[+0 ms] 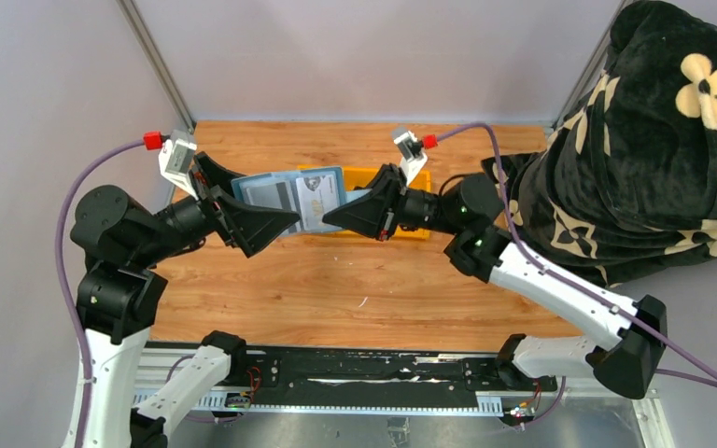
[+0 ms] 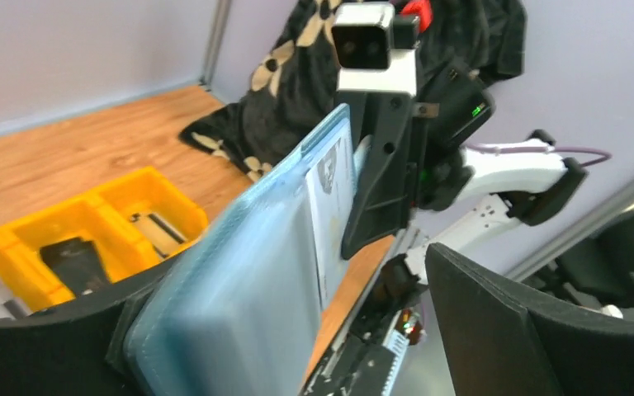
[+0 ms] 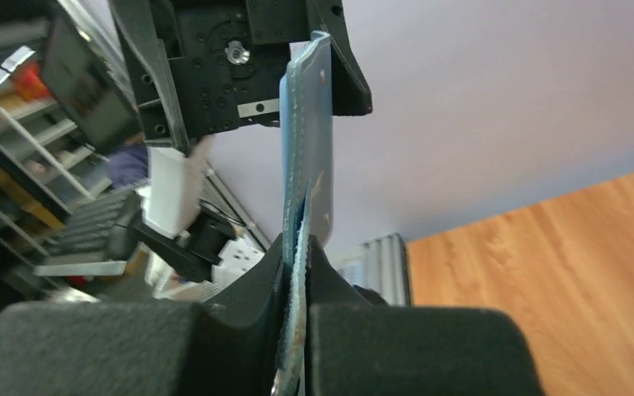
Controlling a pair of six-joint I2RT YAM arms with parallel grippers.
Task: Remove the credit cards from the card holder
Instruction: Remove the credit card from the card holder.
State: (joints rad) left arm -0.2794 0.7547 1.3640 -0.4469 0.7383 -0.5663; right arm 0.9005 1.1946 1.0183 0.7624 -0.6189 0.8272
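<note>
Wooden table (image 1: 336,299) below: both arms level, right tool (image 1: 329,217) clamping card holder (image 2: 239,289), left tool (image 1: 266,200) spread open.

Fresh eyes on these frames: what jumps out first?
The blue card holder is held in mid-air above the yellow tray. The right gripper has its jaws clamped on one edge; the left gripper has its jaws wide open around the other end. A black floral blanket is heaped far right.

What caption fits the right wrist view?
Right gripper pinches the blue-grey folding card holder edge-on; left gripper open around its far end.
</note>
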